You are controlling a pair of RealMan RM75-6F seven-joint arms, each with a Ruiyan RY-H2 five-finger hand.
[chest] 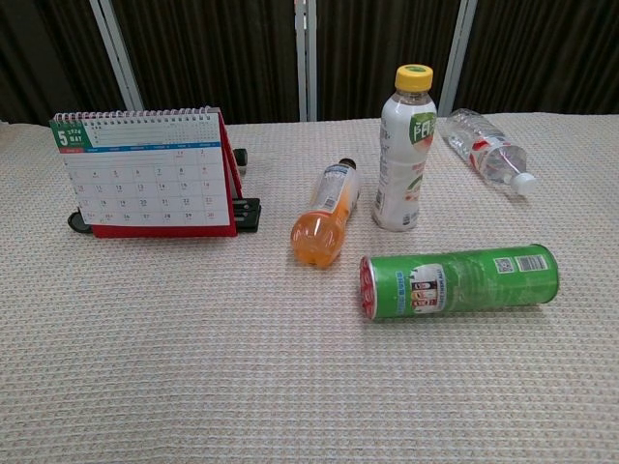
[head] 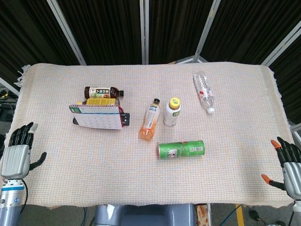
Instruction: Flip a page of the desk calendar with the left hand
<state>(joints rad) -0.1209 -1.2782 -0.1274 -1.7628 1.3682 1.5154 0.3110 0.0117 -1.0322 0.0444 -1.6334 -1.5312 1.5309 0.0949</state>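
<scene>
The desk calendar [head: 98,117] [chest: 147,174] stands upright on the left of the table, its white May page facing me, spiral binding on top, red backing behind. My left hand [head: 19,151] hangs at the table's near left edge, fingers apart and holding nothing, well short of the calendar. My right hand [head: 290,162] sits at the near right edge, fingers spread and empty. Neither hand shows in the chest view.
A brown tea bottle [head: 102,91] lies behind the calendar. An orange drink bottle [head: 149,121] [chest: 326,213] lies right of it, beside an upright yellow-capped bottle [head: 172,112] [chest: 405,150]. A green can [head: 181,149] [chest: 458,280] lies nearer. A clear water bottle [head: 204,92] [chest: 484,145] lies far right.
</scene>
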